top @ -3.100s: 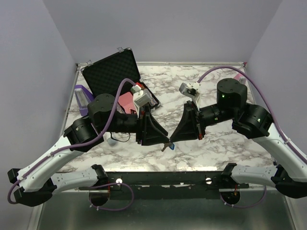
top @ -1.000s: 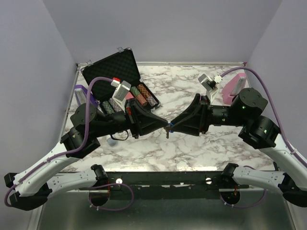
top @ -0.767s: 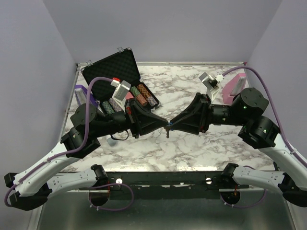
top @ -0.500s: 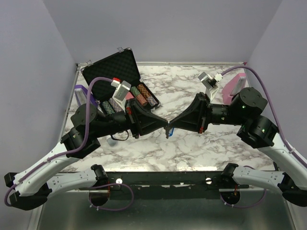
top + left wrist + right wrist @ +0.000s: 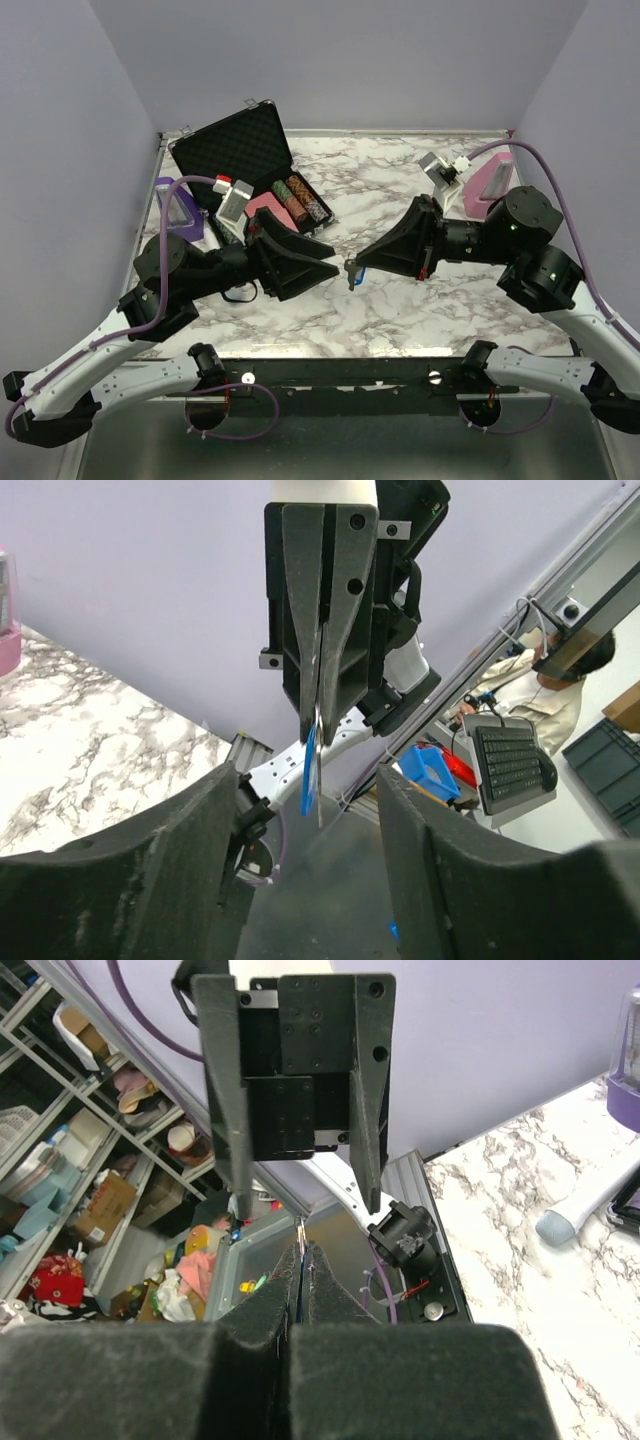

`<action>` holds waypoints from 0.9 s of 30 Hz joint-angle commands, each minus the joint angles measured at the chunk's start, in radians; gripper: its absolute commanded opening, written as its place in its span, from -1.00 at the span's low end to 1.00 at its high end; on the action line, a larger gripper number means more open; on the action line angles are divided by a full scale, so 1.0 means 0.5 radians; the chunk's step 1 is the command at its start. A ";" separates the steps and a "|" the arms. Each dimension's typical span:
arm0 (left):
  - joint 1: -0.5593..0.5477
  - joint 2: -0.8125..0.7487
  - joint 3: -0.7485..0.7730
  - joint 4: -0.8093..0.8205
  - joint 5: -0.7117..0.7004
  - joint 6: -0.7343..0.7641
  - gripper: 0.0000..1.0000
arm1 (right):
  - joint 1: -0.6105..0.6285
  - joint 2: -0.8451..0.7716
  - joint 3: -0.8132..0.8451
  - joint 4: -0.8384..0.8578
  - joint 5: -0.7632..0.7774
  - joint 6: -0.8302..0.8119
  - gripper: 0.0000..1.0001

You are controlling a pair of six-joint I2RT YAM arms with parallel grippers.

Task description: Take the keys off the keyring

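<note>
Above the marble table, my right gripper is shut on the keyring. Its blue tag and the small silver key hang from the fingertips. The left wrist view shows the blue tag and the thin key side by side, dangling under the shut right fingers. In the right wrist view only a thin metal and blue sliver shows between my right gripper's pressed pads. My left gripper stands open just left of the key, apart from it, with nothing between its fingers.
An open black poker chip case with rows of chips sits at the back left. A purple container stands beside it, and a pink-purple one at the back right. A white pen lies on the marble.
My left gripper has opened, let go and drawn back to the left. My right gripper has shut on the keyring and now holds it alone, with the key hanging from it.
</note>
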 commanded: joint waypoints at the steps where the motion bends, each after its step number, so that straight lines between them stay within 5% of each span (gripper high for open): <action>1: -0.014 -0.095 -0.155 0.113 -0.058 -0.058 0.19 | 0.013 -0.046 -0.033 0.019 0.096 0.005 -0.99; 13: -0.075 0.012 -0.088 0.153 -0.022 -0.021 -0.06 | 0.016 -0.031 -0.030 0.031 0.075 0.018 -0.99; 21: -0.088 0.046 -0.051 0.144 -0.028 0.001 -0.42 | 0.013 -0.025 -0.036 0.022 0.059 0.012 -0.99; 27: -0.088 0.068 -0.008 0.126 -0.034 0.025 -0.45 | 0.013 -0.025 -0.039 0.010 0.047 0.008 -0.99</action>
